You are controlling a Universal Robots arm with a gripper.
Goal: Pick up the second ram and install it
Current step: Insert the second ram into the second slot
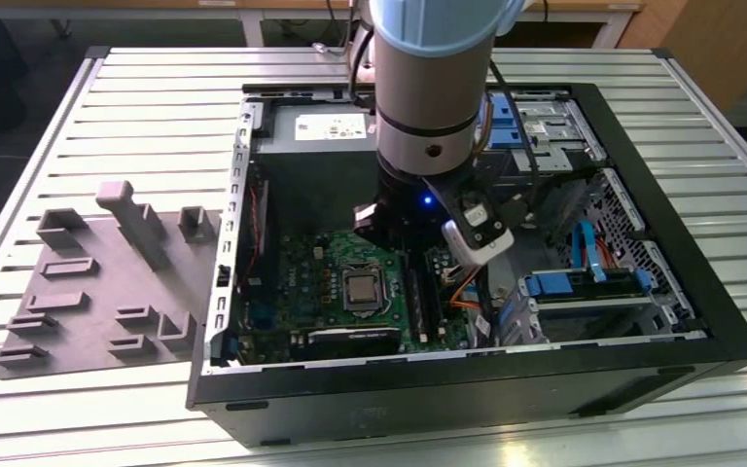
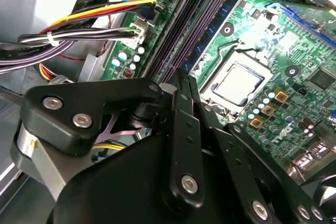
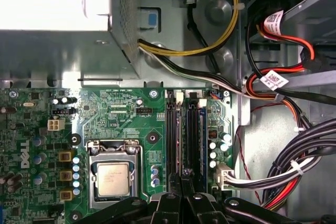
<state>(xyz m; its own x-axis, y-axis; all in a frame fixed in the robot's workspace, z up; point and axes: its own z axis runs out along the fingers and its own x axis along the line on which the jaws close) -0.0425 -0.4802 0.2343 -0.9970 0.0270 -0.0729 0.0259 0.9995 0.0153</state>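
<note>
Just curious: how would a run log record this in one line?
arm: inside case | pincer: above motherboard slots | tray: outside case

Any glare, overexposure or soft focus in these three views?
First wrist view: the power supply is blown out white. Second wrist view: glare washes the motherboard near the CPU socket, and the gripper looms close. Exterior view: evenly lit, case interior shadowed.

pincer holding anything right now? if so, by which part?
Cannot be told. The pincer sits low over the memory slots of the motherboard, its tips close together, but no memory stick is clearly visible between them.
</note>
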